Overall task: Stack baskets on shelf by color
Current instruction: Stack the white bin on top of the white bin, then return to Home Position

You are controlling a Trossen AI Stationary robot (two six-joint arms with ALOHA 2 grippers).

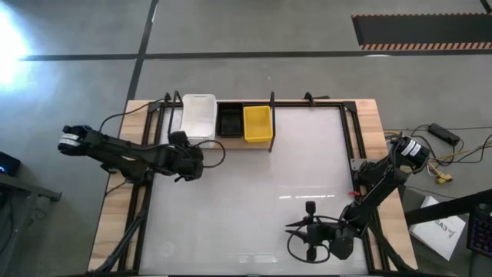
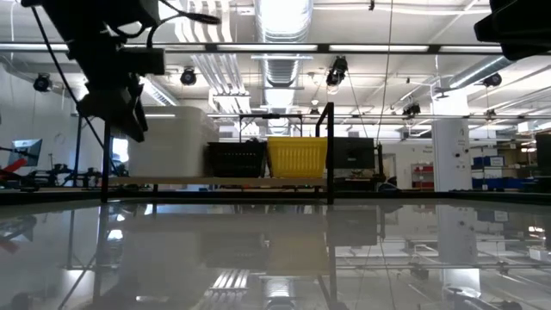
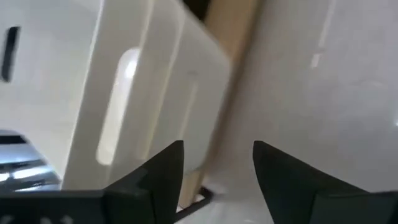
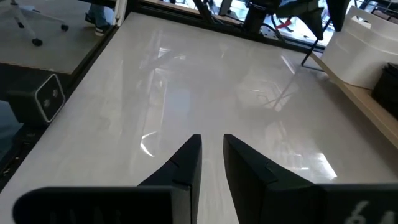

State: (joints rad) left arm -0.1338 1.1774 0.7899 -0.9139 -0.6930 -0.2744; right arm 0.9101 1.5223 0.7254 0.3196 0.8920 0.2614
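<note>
Grey concrete floor (image 1: 323,35) with dark seams, striped black mat (image 1: 419,32), exposed ceiling ducts (image 2: 280,34), bright strip lights (image 2: 284,13)

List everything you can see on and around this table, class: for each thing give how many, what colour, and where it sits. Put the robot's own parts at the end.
white basket: one stack, white, left end of the shelf; how many are nested cannot be told
black basket: one showing, black, middle of the row, between white and yellow
yellow basket: one showing, yellow, right of the black one
shelf: one, light wood board in a black wire frame, along the table's far edge
table: one, glossy white top with wood edges
left gripper: one, dark, just in front of the white basket, fingers apart, holding nothing
right gripper: one, dark, over the near right of the table, fingers nearly together, holding nothing
</note>
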